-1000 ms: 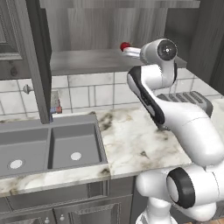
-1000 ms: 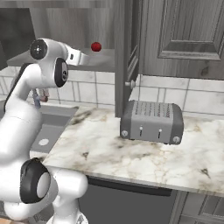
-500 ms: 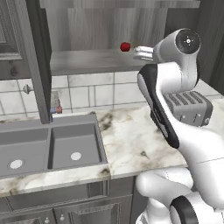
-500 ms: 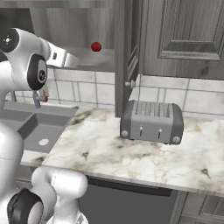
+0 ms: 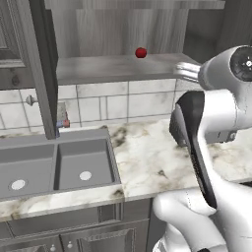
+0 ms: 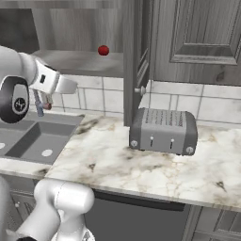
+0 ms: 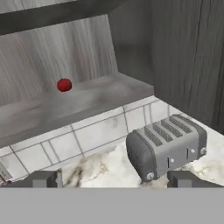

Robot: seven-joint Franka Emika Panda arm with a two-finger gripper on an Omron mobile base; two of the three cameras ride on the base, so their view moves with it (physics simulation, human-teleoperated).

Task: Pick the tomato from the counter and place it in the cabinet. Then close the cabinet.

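Observation:
The tomato (image 5: 141, 52) (image 6: 103, 50) (image 7: 64, 85) rests on the grey shelf (image 5: 108, 68) inside the cabinet (image 7: 65, 48), near the back wall. Both cabinet doors stand open: the left door (image 5: 43, 69) is seen edge-on, as is the right door (image 6: 136, 61). My gripper (image 7: 116, 179) is open and empty, its fingertips (image 7: 43, 178) far apart. It hangs back from the shelf, over the counter (image 5: 142, 152) (image 6: 141, 164), and faces the cabinet opening. The tomato lies well ahead of it, up and to the left in the hand view.
A grey toaster (image 6: 163, 131) (image 7: 166, 146) stands on the counter under the right door. The double-basin sink (image 5: 54, 165) (image 6: 28, 141) lies to the left. Another closed cabinet door (image 6: 207, 33) hangs to the right. White tiles line the wall below the shelf.
My arm has drawn back from the shelf, away from the tomato. The tomato has stayed where it lay on the shelf.

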